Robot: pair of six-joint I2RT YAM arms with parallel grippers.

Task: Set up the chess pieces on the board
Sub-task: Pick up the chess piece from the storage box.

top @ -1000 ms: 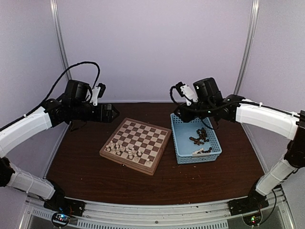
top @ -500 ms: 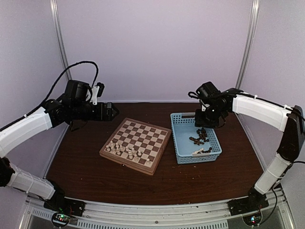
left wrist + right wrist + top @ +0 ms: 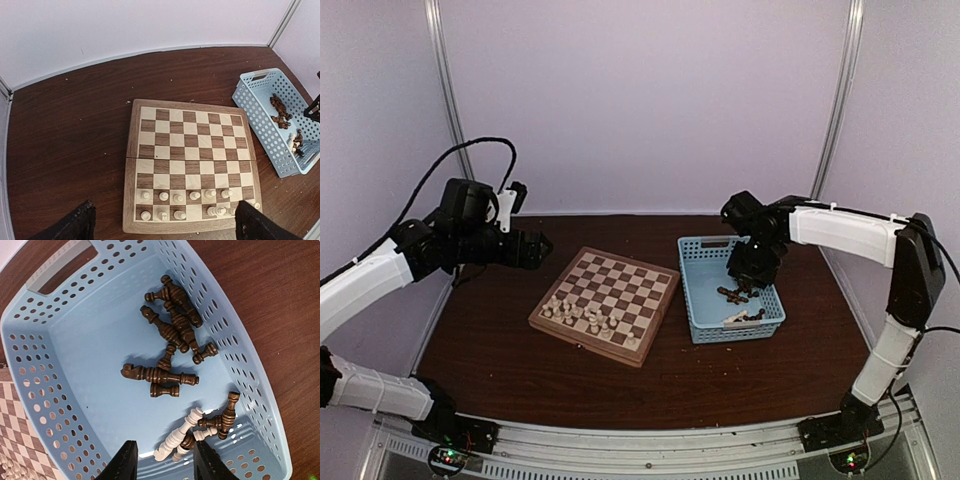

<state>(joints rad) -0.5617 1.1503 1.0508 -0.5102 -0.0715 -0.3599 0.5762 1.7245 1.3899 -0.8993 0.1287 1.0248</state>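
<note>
- My right gripper is down over the basket. Jaws are parted w/ nothing btwn them. In the top view it sits over the basket's middle.
- Just past its tips, a few stray white pcs lie flat on the basket floor. They're tangled w/ a couple of dark ones on the right side and don't touch my fingers.
- Further on, approx mid-basket, is the main heap of dark pcs. All lie on their sides, well ahead of the tips. A few more dark ones lie btwn that heap and the whites.
- At the far end is the basket's handle slot. The dark counter shows outside the right wall. A corner of the board shows at lower left, beside the basket.
- My left gripper hangs high above the counter. In the top view it is off the board's far-left corner. Jaws are spread wide, holding nothing.
- Nearest in its wrist view are the white pcs, standing upright in two rows along the board's closest edge. They show btwn my two fingers, well below them.
- Beyond them runs the rest of the board, then the basket off to the right w/ a strip of counter btwn the two.
</note>
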